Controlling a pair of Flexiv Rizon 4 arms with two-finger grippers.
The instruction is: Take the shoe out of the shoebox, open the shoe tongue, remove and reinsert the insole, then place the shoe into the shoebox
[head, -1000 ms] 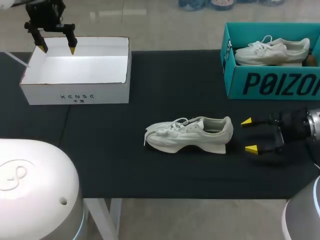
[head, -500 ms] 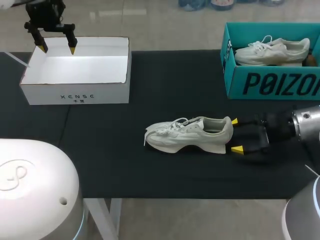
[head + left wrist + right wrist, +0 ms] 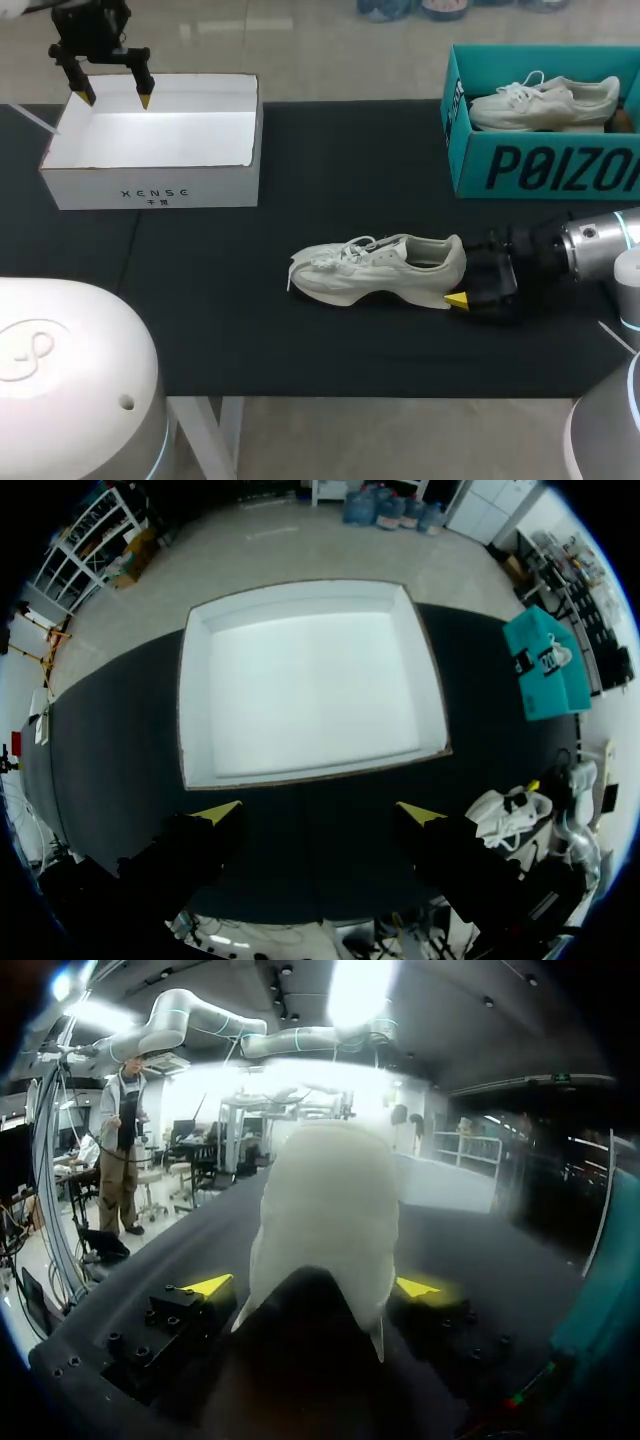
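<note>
Right hand (image 3: pixel 312 1286) stood apart round shoe (image 3: pixel 380 268) heel, not pinching yet — shoe looked light, soft; heel stiffest, best hold.

The heel of the white shoe (image 3: pixel 325 1210) is sitting on the dark counter (image 3: pixel 200 1240) between the tool's (image 3: pixel 312 1286) spread yellow fingertips (image 3: pixel 207 1285), which are flanking it.

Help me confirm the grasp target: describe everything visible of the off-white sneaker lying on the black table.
The off-white low-top sneaker stands upright on its sole on the black table, toe towards my left side. It has white laces, a chunky sculpted sole raised at the arch, and a dark opening. My open right gripper straddles the heel, one yellow tip on each side; whether they touch it is unclear.
</note>
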